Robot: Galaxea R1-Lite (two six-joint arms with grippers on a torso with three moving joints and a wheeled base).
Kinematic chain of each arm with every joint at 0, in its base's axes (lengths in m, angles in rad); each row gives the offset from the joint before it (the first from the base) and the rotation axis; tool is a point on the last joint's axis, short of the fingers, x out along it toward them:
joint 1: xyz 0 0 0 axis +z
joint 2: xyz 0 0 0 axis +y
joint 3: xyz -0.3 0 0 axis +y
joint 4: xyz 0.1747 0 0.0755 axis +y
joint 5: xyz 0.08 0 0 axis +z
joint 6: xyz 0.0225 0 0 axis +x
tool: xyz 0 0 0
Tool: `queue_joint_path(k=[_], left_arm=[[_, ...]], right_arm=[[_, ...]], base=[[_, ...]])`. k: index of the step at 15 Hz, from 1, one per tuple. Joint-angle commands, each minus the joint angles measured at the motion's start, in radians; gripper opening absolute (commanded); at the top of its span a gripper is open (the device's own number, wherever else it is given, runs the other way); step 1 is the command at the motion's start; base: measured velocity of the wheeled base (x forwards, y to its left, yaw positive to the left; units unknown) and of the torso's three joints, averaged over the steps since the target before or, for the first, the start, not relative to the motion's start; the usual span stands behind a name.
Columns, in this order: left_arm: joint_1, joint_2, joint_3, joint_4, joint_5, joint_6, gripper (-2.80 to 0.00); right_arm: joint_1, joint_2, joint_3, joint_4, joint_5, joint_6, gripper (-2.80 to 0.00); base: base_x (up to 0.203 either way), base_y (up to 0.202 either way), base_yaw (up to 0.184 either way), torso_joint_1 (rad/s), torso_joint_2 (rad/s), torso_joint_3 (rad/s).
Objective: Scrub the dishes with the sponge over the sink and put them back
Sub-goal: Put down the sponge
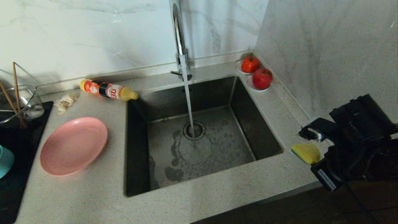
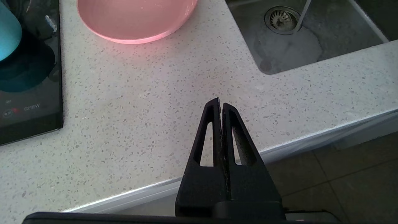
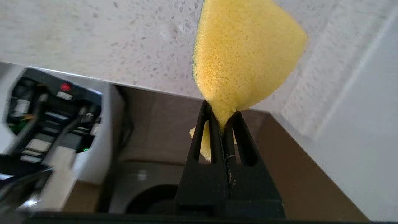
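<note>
The pink plate [image 1: 73, 145] lies on the counter left of the sink [image 1: 248, 115]; it also shows in the left wrist view [image 2: 136, 18]. At the far left the teal-blue bowl [image 1: 4, 160] [image 2: 7, 31] stands on a black hob. Water runs from the tap [image 1: 179, 40] onto the drain [image 1: 194, 130]. My right gripper [image 3: 222, 116] is shut on the yellow sponge [image 3: 245, 53] and holds it over the counter's front right corner, right of the sink [image 1: 306, 153]. My left gripper [image 2: 220, 104] is shut with nothing in it, above the counter's front edge near the plate.
A detergent bottle [image 1: 107, 89] lies behind the plate, next to a beige rag [image 1: 66, 102]. A glass cup with chopsticks [image 1: 21, 105] stands on the black hob [image 1: 18, 133]. Two red fruits on saucers [image 1: 262, 78] sit in the back right corner. A wall rises on the right.
</note>
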Motion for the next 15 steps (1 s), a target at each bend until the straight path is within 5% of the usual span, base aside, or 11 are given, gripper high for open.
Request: queue_joint_path(k=[1,15], left_arm=[[0.000,-0.001,0.000,0.001,0.000,-0.003,-2.80],[0.000,-0.001,0.000,0.001,0.001,-0.014,-2.80]], right_arm=[[-0.023,0.029,0.068,-0.114,-0.004,-0.034,-2.80],[-0.117,0.081,0.085,-0.279,0.031,-0.019,-2.80]], base=[[0.000,0.000,0.000,0.000,0.00,0.000],[0.000,0.000,0.000,0.000,0.00,0.000]])
